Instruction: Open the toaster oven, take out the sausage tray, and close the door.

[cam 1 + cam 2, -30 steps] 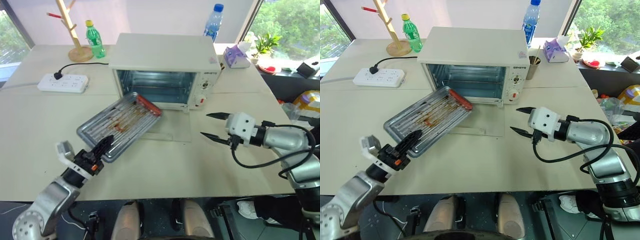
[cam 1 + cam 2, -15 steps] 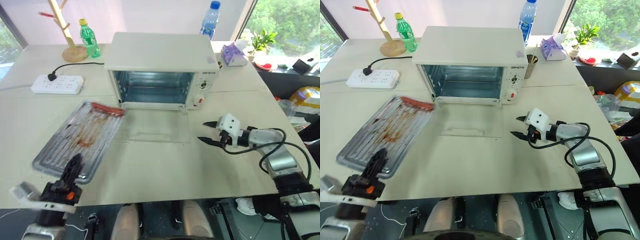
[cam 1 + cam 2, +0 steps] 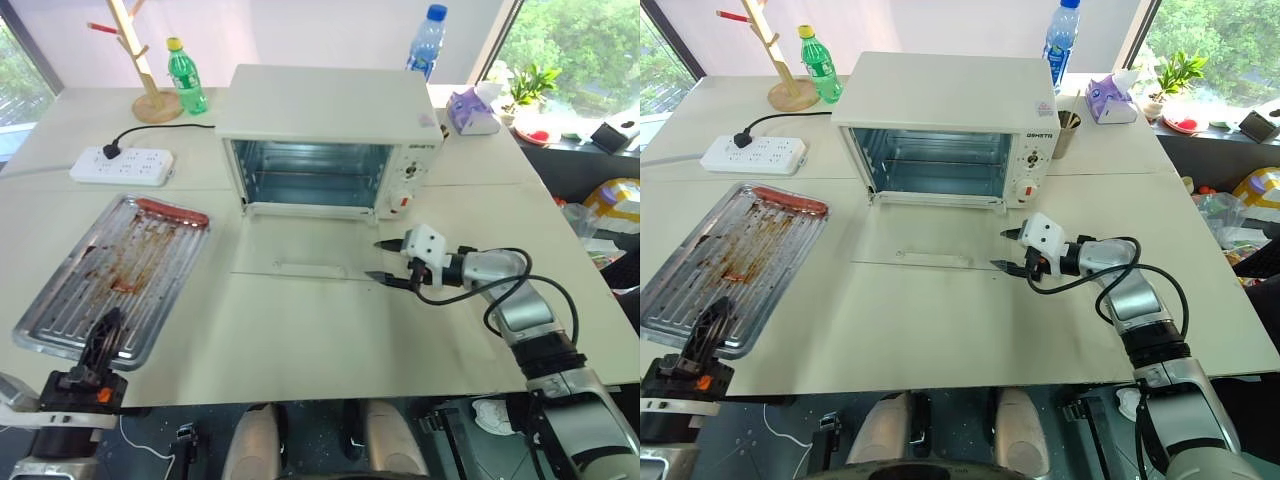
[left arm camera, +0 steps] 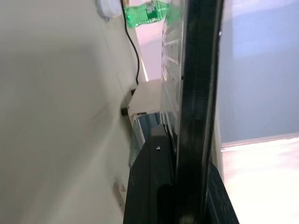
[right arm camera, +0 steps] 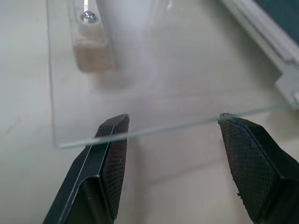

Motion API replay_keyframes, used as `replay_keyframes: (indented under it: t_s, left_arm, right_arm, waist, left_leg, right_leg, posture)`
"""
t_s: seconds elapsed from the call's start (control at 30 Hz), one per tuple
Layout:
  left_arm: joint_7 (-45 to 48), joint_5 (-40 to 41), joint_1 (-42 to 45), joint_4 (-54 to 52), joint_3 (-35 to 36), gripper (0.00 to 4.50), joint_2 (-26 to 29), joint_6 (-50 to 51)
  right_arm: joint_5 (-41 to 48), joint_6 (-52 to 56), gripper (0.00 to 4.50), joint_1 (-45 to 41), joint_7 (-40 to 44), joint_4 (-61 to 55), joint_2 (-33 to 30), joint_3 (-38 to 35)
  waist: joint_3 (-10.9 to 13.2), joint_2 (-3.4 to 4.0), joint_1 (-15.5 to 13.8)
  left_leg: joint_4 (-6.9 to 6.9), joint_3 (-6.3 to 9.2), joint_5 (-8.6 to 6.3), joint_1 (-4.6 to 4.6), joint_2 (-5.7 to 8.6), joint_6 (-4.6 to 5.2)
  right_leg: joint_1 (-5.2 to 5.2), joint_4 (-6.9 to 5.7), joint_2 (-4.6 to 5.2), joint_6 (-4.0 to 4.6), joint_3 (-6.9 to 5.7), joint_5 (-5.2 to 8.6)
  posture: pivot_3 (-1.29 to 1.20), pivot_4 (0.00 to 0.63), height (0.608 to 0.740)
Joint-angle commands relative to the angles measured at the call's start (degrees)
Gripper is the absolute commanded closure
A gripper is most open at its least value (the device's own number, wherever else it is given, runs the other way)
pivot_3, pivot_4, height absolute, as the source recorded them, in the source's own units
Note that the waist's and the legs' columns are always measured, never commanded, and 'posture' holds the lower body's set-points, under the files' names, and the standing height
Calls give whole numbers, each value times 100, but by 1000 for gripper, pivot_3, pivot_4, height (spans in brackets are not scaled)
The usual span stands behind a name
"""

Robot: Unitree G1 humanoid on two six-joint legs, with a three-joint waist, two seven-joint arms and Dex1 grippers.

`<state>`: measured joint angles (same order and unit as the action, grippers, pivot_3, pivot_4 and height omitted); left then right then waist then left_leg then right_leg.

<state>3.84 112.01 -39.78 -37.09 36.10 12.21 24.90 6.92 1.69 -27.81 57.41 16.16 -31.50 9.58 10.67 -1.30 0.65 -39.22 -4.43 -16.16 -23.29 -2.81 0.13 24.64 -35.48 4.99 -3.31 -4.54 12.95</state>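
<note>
The left hand (image 3: pixel 103 335) is clamped on the near rim of the sausage tray (image 3: pixel 110 275) at the worktop's (image 3: pixel 300 330) left edge. The right hand (image 3: pixel 380 260), fingers spread, sits at the lowered door's (image 3: pixel 300 252) right corner before the toaster oven (image 3: pixel 330 130).

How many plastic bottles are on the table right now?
2. A green plastic bottle with a yellow cap stands beside the wooden rack, behind the oven's left. A clear bottle with a blue cap stands behind the oven's right corner, its lower part hidden.

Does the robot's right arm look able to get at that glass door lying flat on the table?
Probably yes: the right gripper is open at the door's right edge, with the glass edge between its jaws.
</note>
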Motion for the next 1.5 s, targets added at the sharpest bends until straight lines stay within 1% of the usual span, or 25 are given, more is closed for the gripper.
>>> replay_keyframes:
  t_s: [0.03,0.17,0.27,0.37,0.47,0.57,0.7,0.8,0.9,0.93,0.97,1.0,1.03,1.1,1.2,1.3,1.37,1.5]
  left_arm:
    - [80,99,262,188,537,4500,179,291]
    - [51,99,511,483,829,4500,231,677]
    - [64,99,604,630,896,4500,264,974]
    - [42,99,699,712,891,4500,306,1191]
    - [23,99,787,945,891,4500,495,1466]
    - [38,99,951,1195,929,4500,732,1761]
    - [145,99,1203,1559,864,4500,1213,2271]
    - [343,99,1458,1977,641,4500,1877,2844]
    - [545,99,1887,2570,358,4500,2535,3367]
    - [630,99,2049,2770,260,4500,2725,3533]
    - [713,99,2224,2953,128,4500,2929,3694]
    - [794,99,2383,3103,8,4500,3092,3841]
    - [867,99,2562,3229,-146,4500,3246,3974]
    - [1004,99,2943,3461,-457,4500,3465,4214]
    - [1063,78,3636,3796,-1028,4500,3612,4420]
    - [1127,-168,4483,4194,-1639,4500,3528,4607]
    - [1273,-462,5082,4493,-2017,4500,3404,4778]
    - [1732,-1277,6114,5164,-2536,4500,3147,5071]
  right_arm:
    - [142,254,1397,-320,-140,-275,241,-86]
    - [350,582,1397,-786,-386,-403,354,-444]
    - [532,886,1397,-1029,-466,-495,298,-661]
    - [678,1172,1397,-733,-239,-1007,118,-654]
    - [941,1471,1397,-282,115,-1708,-172,-642]
    - [1268,1843,1397,1,427,-2206,-489,-763]
    - [1787,2369,1397,244,802,-2708,-970,-995]
    - [2156,2739,1397,497,1012,-3029,-1331,-1192]
    - [2339,2956,1397,715,1026,-3223,-1547,-1338]
    - [2406,3046,874,762,997,-3268,-1597,-1387]
    - [2464,3103,589,806,972,-3319,-1636,-1449]
    - [2510,3164,133,843,931,-3370,-1665,-1508]
    - [2548,3218,50,882,884,-3424,-1694,-1578]
    - [2624,3326,50,971,757,-3559,-1743,-1730]
    - [2773,3537,50,1132,517,-3788,-1801,-1996]
    - [2912,3737,50,1373,345,-4035,-1887,-2299]
    - [2947,3793,50,1575,257,-4192,-1948,-2484]
    - [3072,3965,50,1944,-2,-4502,-1975,-2792]
  waist:
    - [1,2,8]
    - [4,7,15]
    - [5,9,12]
    - [2,5,-20]
    - [-2,-2,-95]
    - [2,4,-124]
    - [3,6,-129]
    - [1,3,-147]
    - [3,10,-146]
    - [2,9,-140]
    - [3,10,-138]
    - [3,10,-132]
    - [4,11,-127]
    - [4,12,-129]
    - [6,15,-139]
    - [6,16,-152]
    - [6,16,-182]
    - [5,13,-135]
  left_leg:
    - [0,0,0,0,-2,0]
    - [0,-1,0,0,-3,0]
    - [0,-1,0,0,-4,-1]
    - [2,-1,0,0,-5,-1]
    - [8,5,0,-2,-4,-2]
    - [6,1,0,-3,-4,-2]
    - [3,4,1,1,-4,-5]
    - [7,7,1,-2,-6,-5]
    - [9,6,1,-4,-7,-5]
    - [9,5,1,-4,-6,-5]
    - [8,5,1,-3,-7,-5]
    - [8,5,1,-3,-7,-5]
    - [8,4,1,-3,-7,-5]
    - [9,3,1,-4,-8,-6]
    - [13,0,1,-8,-6,-6]
    - [12,0,3,-10,-2,-9]
    - [11,-2,5,-10,2,-11]
    - [10,-11,7,-10,9,-13]
  right_leg:
    - [0,-3,-1,0,0,0]
    - [6,-8,0,0,0,-1]
    - [7,-8,1,0,1,-2]
    - [7,-9,1,1,-2,-1]
    - [4,-5,2,1,-7,0]
    - [6,-4,8,1,-6,0]
    - [7,-6,13,5,-6,-4]
    - [10,-6,12,4,-7,-2]
    - [13,-6,12,5,-10,-2]
    - [14,-6,13,5,-10,-3]
    - [14,-6,12,5,-10,-3]
    - [14,-8,15,5,-9,-3]
    - [16,-7,14,5,-9,-3]
    - [18,-8,15,5,-8,-3]
    - [25,-8,18,4,-7,-4]
    - [23,-10,20,3,-8,-5]
    - [20,-9,22,3,-8,-5]
    - [15,-7,23,0,-8,-6]
  posture:
    - [0,150,722]
    - [0,150,722]
    - [0,150,722]
    - [0,150,722]
    - [0,150,722]
    - [0,150,722]
    - [0,150,722]
    - [0,150,722]
    - [0,150,722]
    - [0,150,722]
    - [0,150,722]
    - [0,150,722]
    - [0,150,722]
    - [0,150,722]
    - [0,150,722]
    - [0,150,722]
    - [0,150,722]
    - [0,150,722]
